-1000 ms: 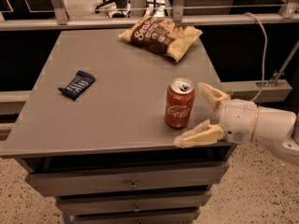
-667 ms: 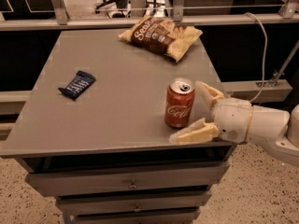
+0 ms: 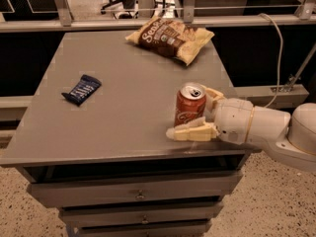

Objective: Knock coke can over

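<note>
The red coke can (image 3: pixel 189 108) stands upright near the table's front right edge, silver top and pull tab facing up. My gripper (image 3: pixel 189 113) reaches in from the right with its white arm (image 3: pixel 256 127). It is open and straddles the can: one cream finger (image 3: pixel 191 132) lies in front of the can's base, and the other finger (image 3: pixel 213 95) is mostly hidden behind the can. The front finger looks to be touching or almost touching the can.
A dark blue snack wrapper (image 3: pixel 81 89) lies at the left of the grey table (image 3: pixel 123 117). A brown-and-cream chip bag (image 3: pixel 170 37) lies at the back. Drawers sit below the tabletop. A rail and a cable run behind the table.
My gripper has slid left along the front edge, so its fingers now reach around the can. The can still stands upright in the same spot.
</note>
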Motion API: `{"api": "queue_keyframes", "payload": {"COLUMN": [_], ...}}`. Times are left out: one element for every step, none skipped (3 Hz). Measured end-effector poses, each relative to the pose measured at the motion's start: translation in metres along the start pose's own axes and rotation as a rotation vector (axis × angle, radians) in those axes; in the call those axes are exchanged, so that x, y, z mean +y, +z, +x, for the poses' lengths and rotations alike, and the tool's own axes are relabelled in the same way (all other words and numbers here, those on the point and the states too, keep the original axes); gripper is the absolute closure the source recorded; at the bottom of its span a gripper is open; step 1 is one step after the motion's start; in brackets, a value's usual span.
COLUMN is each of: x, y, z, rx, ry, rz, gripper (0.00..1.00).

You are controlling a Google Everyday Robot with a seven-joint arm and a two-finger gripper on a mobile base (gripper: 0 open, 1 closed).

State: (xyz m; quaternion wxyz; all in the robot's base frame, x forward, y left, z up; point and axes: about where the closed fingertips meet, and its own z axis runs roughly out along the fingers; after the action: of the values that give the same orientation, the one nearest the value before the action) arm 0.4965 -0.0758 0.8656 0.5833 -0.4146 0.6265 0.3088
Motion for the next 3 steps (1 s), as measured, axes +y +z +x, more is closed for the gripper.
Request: {"api": "queue_keyframes", "payload": {"x": [-0.002, -0.008, -0.019], "y": [0.005, 0.009, 0.025], "z": [-0.004, -0.017, -0.044], "rx": [-0.01, -0.01, -0.038], "ry": [-0.004, -0.042, -0.169], "rz": [-0.004, -0.015, -0.087], "gripper": [0.42, 0.65, 0.88]}}
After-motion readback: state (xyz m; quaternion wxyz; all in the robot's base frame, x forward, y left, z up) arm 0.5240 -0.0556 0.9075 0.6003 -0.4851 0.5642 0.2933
